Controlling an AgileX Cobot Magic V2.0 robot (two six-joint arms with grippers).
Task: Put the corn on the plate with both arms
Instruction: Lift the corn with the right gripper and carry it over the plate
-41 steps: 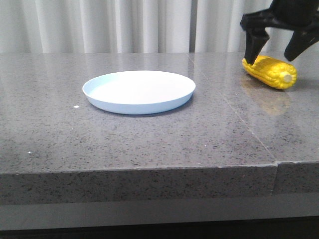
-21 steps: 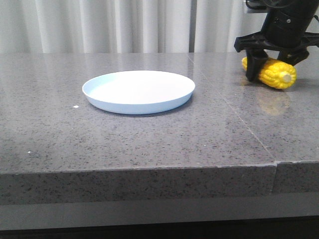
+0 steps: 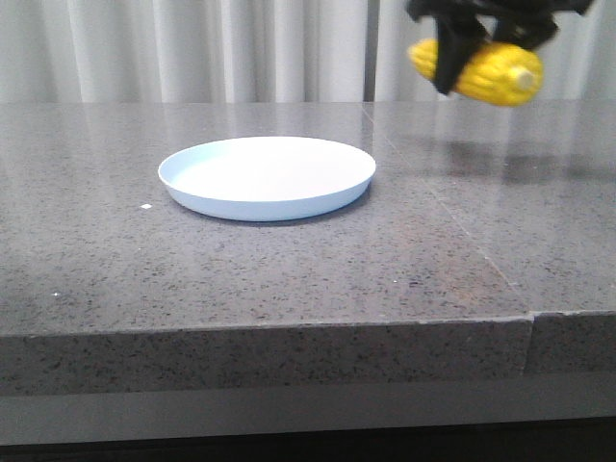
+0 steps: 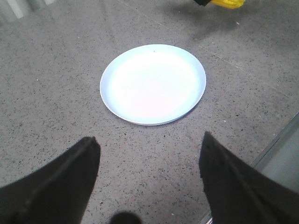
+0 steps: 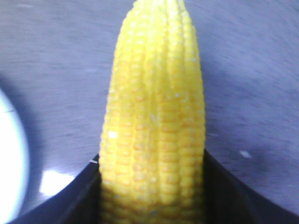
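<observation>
Above table, right | corn (image 3: 481, 72) level, stub end rightward | right hand (image 3: 472, 58) clamping

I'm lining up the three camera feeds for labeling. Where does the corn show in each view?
Front view: the corn is at upper right, lifted off the table in the right gripper.
Left wrist view: only a yellow sliver at the top edge.
Right wrist view: it fills the centre, between the fingers.
Shared landmark: the plate.
</observation>
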